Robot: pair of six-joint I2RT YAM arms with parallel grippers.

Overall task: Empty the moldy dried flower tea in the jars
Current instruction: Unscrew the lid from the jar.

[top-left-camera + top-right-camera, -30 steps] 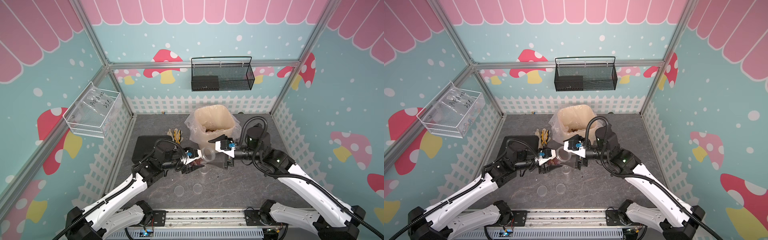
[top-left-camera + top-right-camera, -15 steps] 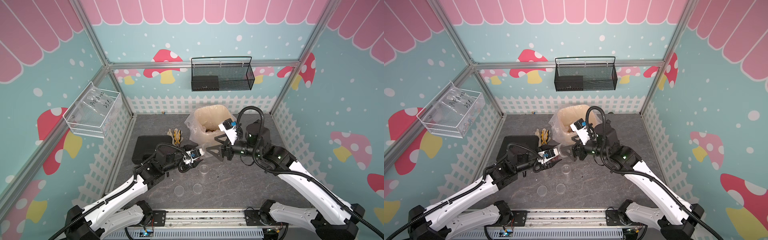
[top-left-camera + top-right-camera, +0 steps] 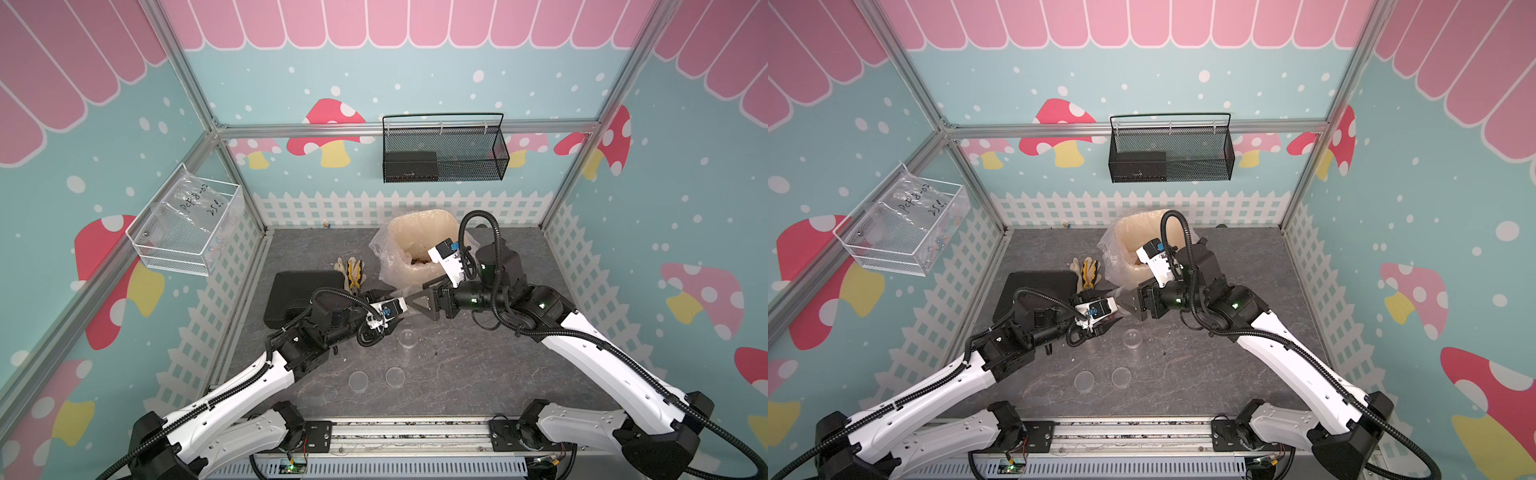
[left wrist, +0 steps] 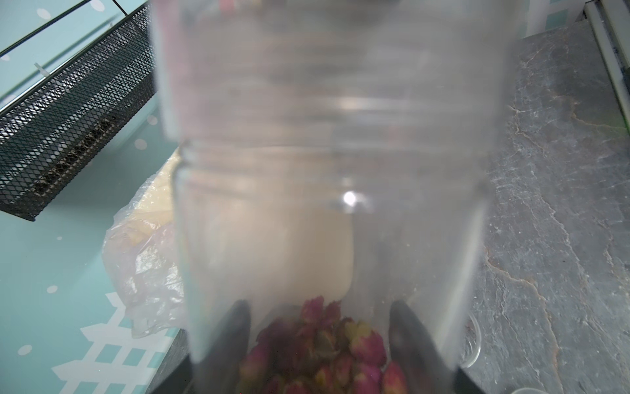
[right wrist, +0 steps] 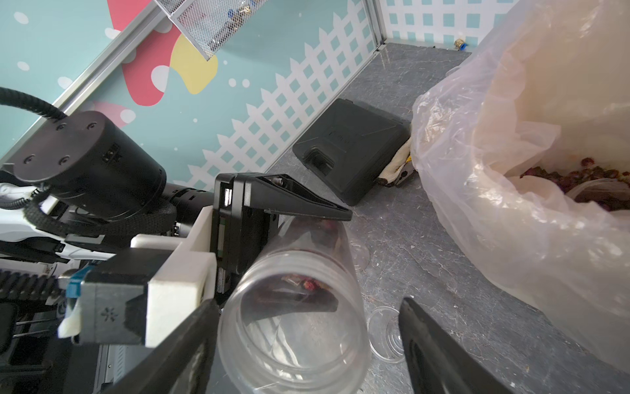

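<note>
My left gripper (image 4: 320, 320) is shut on the base of a clear lidded jar (image 4: 324, 153) that lies on its side above the table. Reddish dried flower tea (image 4: 324, 351) sits at the jar's bottom, between the fingers. The jar's mouth (image 5: 296, 327) points into my right gripper (image 5: 308, 303), which is open around the rim; one finger (image 5: 191, 341) is close against it, the other (image 5: 429, 344) stands apart. Both top views show the two grippers meeting at this jar (image 3: 409, 295) (image 3: 1119, 297). A second, empty jar (image 3: 407, 338) (image 3: 1133, 337) stands upright just in front.
The cream bin (image 3: 419, 232) (image 3: 1133, 232) with its clear bag stands right behind the grippers, with tea (image 5: 559, 177) lying inside. Two round lids (image 3: 358, 380) (image 3: 395, 376) lie near the front. A black case (image 3: 299, 295) and gloves (image 3: 352, 270) lie at the left.
My right wrist has rolled over and brought its open fingers round the mouth of the jar held by the left. The left gripper still holds that jar at about the same height.
</note>
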